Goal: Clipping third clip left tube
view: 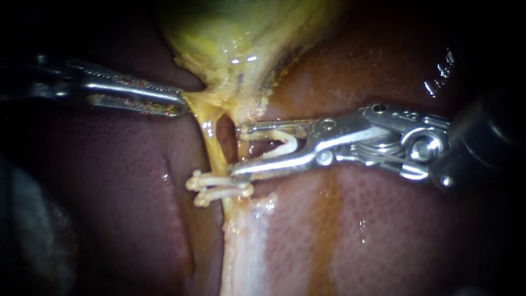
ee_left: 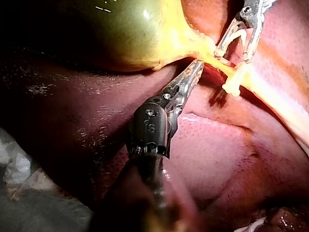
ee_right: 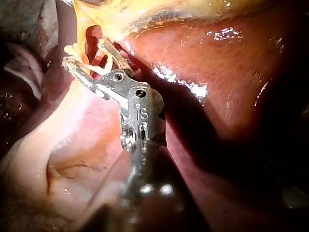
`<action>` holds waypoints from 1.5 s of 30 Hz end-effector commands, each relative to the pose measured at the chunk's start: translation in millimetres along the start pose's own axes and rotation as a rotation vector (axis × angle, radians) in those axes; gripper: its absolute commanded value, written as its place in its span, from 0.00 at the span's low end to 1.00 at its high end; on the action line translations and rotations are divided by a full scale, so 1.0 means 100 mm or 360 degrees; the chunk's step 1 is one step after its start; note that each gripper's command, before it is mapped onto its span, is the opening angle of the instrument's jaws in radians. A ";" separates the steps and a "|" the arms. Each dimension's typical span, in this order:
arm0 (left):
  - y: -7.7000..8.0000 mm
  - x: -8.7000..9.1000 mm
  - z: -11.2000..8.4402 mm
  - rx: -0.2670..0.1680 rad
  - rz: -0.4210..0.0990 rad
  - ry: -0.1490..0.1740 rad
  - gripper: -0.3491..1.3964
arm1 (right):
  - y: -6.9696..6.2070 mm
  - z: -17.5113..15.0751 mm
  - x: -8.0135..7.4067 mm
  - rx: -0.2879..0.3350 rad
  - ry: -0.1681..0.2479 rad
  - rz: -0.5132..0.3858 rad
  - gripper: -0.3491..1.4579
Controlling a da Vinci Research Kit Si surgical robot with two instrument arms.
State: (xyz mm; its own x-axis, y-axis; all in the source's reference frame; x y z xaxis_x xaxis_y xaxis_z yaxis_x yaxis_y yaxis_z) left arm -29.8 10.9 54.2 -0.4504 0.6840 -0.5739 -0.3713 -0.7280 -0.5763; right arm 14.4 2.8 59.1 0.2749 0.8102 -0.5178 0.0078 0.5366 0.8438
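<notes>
The yellow left tube point(view: 215, 151) runs down from the gallbladder point(view: 235, 38), with two white clips point(view: 219, 187) across its lower part. My left instrument point(view: 178, 104) comes in from the left, its jaws shut on yellow tissue at the gallbladder's neck, and shows the same way in its wrist view point(ee_left: 195, 70). My right instrument point(view: 236, 151) holds an open white clip point(view: 282, 143) between widely spread jaws. Its tips stand just right of the left tube, above the two clips, and a second yellow strand point(view: 242, 147) lies between them. In the right wrist view the spread jaws point(ee_right: 84, 50) reach the same strands.
Reddish-brown liver point(view: 383, 230) surrounds the tubes on both sides. A small dark window point(view: 224, 134) opens between the left tube and the strand to its right. A pale band of tissue point(view: 244, 246) runs down below the clips.
</notes>
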 end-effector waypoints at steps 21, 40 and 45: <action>0.000 -0.002 0.002 -0.0003 0.0001 0.0004 0.00 | 0.010 0.050 0.001 0.0044 0.0053 0.0026 0.46; -0.002 -0.004 0.004 0.0000 0.0005 -0.0004 0.00 | -0.017 0.057 0.040 0.0162 0.0186 0.0063 0.45; -0.002 -0.005 0.004 -0.0001 0.0005 -0.0004 0.00 | -0.021 0.052 0.047 0.0170 0.0190 0.0070 0.44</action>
State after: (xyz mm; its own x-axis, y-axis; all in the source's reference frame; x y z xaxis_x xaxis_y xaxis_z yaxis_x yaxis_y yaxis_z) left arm -29.9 10.7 54.8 -0.4538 0.6815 -0.5742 -0.3697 -0.7302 -0.5746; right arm 20.6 4.4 55.5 0.1592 0.8590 -0.4866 0.1036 0.4757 0.8735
